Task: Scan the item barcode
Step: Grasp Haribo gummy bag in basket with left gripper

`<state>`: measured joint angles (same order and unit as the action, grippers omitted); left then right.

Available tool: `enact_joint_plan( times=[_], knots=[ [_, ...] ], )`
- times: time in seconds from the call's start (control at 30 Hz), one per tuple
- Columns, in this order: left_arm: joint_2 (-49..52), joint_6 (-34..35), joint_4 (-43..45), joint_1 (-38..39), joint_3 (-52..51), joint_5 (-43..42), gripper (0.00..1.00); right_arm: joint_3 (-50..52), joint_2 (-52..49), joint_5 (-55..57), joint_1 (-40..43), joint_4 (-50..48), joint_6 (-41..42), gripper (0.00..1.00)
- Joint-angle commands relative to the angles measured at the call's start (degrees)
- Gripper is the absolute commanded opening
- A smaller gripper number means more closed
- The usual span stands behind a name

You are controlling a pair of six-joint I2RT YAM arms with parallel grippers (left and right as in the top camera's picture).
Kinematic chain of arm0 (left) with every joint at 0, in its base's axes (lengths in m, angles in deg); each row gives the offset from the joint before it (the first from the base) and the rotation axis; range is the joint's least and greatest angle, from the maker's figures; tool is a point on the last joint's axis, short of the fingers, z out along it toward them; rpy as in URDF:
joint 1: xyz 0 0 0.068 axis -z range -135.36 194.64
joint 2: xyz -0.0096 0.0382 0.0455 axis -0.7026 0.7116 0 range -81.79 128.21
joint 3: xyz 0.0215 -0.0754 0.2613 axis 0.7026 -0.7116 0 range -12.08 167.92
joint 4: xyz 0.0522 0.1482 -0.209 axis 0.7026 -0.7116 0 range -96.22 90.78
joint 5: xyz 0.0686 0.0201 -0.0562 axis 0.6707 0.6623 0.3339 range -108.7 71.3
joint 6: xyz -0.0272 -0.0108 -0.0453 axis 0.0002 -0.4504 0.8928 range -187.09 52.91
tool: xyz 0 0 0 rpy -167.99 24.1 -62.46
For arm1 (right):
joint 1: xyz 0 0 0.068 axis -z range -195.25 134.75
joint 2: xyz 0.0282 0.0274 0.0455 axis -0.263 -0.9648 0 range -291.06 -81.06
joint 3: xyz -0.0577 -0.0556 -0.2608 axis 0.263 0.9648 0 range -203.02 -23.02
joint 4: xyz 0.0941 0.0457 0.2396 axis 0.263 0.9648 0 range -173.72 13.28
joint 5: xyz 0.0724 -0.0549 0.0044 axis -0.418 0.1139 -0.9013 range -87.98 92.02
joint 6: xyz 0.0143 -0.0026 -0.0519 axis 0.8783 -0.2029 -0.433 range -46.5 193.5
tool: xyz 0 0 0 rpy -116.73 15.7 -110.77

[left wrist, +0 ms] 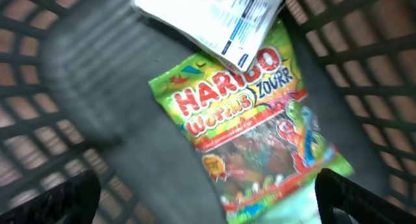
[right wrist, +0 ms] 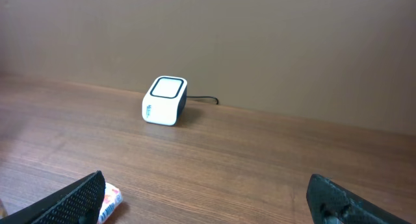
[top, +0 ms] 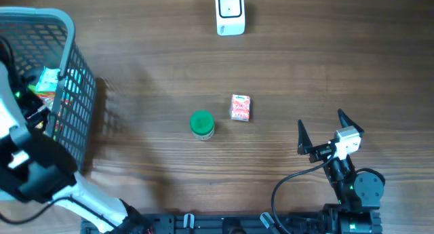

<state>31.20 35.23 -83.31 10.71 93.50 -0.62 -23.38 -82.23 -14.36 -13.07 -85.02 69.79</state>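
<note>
The white barcode scanner (top: 230, 12) stands at the table's far edge and shows in the right wrist view as a white block (right wrist: 164, 100) with a cable. Two items lie mid-table: a small red box (top: 241, 107) and a green-lidded jar (top: 202, 124). My left gripper (left wrist: 211, 195) is open inside the basket, hovering over a Haribo worms bag (left wrist: 247, 126) with nothing between its fingers. A white labelled packet (left wrist: 214, 16) partly covers the bag's top. My right gripper (top: 321, 122) is open and empty at the lower right, with the red box's corner (right wrist: 110, 199) beside its left finger.
The grey plastic basket (top: 68, 91) stands at the left edge with my left arm reaching into it. Its grid walls (left wrist: 26, 120) close in around the left gripper. The Haribo bag (top: 47, 80) shows through the basket's opening. The right arm's base (top: 359, 190) sits at the near edge.
</note>
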Motion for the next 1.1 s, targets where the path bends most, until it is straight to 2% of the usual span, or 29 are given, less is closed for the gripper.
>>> enact_joint_plan(
  times=[0.0, 0.27, 0.33, 0.37, 0.4, 0.43, 0.47, 0.57, 0.67, 0.83, 0.93, 0.97, 1.0, 1.03, 1.07],
  knots=[
    [5.2, 1.7, 1.6, -0.4, -0.5, 0.6, 1.00, 0.1, 0.4, 0.5, -0.4, -0.1, 0.9, 0.99],
    [16.4, 1.4, 5.4, -0.1, -0.7, -0.2, 1.00, 0.1, 0.4, 0.5, -0.4, -0.1, 0.8, 1.00],
    [18.7, -4.6, 6.9, 0.2, -1.3, -0.8, 0.99, 0.1, 0.4, 0.5, -0.4, -0.1, 0.9, 1.00],
    [19.1, -8.7, 8.0, 0.3, -1.9, -1.0, 0.62, 0.1, 0.4, 0.5, -0.4, -0.1, 0.9, 1.00],
    [19.1, -14.3, 8.5, 0.7, -2.7, -1.1, 0.33, 0.1, 0.4, 0.5, -0.4, -0.1, 0.9, 1.00],
    [19.1, -18.0, 8.5, 1.0, -2.7, -1.1, 0.12, 0.1, 0.4, 0.5, -0.4, -0.1, 0.9, 1.00],
    [19.1, -20.7, 8.3, 1.2, -2.7, -1.1, 0.04, 0.1, 0.4, 0.5, -0.4, -0.1, 0.8, 1.00],
    [17.6, -27.9, 8.2, 1.4, -2.7, -1.1, 0.04, 0.1, 0.4, 0.5, -0.4, -0.1, 0.8, 1.00],
    [10.9, -32.2, 6.4, 1.2, 0.2, -1.1, 0.04, 0.1, 0.4, 0.5, -0.4, -0.1, 0.8, 1.00],
    [-10.5, -37.6, 5.8, 1.2, 6.8, -1.1, 0.04, 0.1, 0.4, 0.5, -0.4, -0.1, 0.9, 1.00],
    [-23.5, -37.6, 6.2, 1.2, 6.9, -1.1, 0.04, 0.1, 0.4, 0.5, -0.4, -0.1, 0.9, 1.00],
    [-26.2, -37.5, 6.2, 1.2, 6.8, -0.6, 0.20, 0.1, 0.4, 0.5, -0.4, -0.1, 0.9, 1.00],
    [-27.3, -37.4, 6.3, 1.2, 6.8, -0.2, 0.88, 0.1, 0.4, 0.5, -0.4, -0.1, 0.8, 1.00],
    [-27.1, -37.4, 6.2, 1.2, 6.8, -0.3, 1.00, 0.1, 0.4, 0.5, -0.4, -0.1, 0.8, 1.00],
    [-25.8, -37.2, 5.2, 1.2, 6.7, -0.3, 1.00, 0.1, 0.4, 0.5, -0.4, -0.1, 0.9, 1.00]
  ],
)
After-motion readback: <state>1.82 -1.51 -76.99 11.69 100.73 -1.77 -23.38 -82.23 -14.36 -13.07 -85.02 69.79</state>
